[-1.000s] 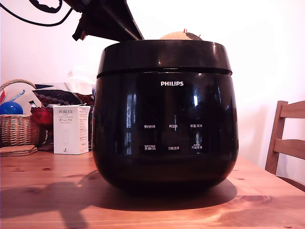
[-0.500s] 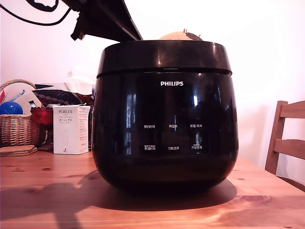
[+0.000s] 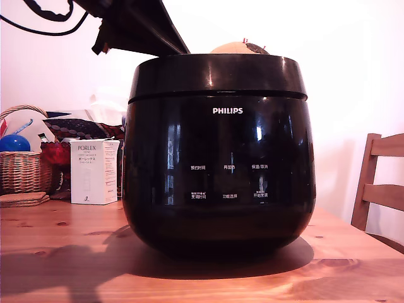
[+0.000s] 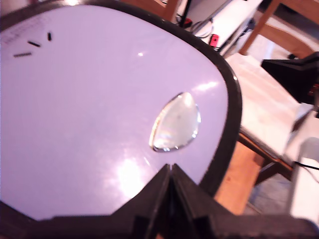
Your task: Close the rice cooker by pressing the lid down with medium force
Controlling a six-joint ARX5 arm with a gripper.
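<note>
While the cooker (image 3: pixel 218 151) stands in the middle of the wooden table (image 3: pixel 57 252), its lid (image 3: pixel 218 74) sits flat on the body, with only a thin seam between the 2 parts. On the glossy black front I can read the white PHILIPS logo (image 3: pixel 227 110) and 6 small white labels in 2 rows below it. A dark part of the arm (image 3: pixel 136 28) hangs over the lid's edge on the exterior view's left, and a black cable (image 3: pixel 44 22) loops beside it.

From the wrist view the lid's top (image 4: pixel 99 114) fills most of the picture, pale and shiny, with a black rim and a clear teardrop-shaped window (image 4: pixel 174 122). The gripper (image 4: pixel 169 174) is right at this surface, and the 2 black fingers (image 4: pixel 154 199) are pressed together with no gap between the tips. They hold nothing.

On the exterior view's left, behind the cooker, stand a white PORLEX box (image 3: pixel 93 170) and a wicker basket (image 3: pixel 22 167) with a blue ball (image 3: pixel 12 142) in it. A wooden chair (image 3: pixel 379 183) is at the exterior view's right.
</note>
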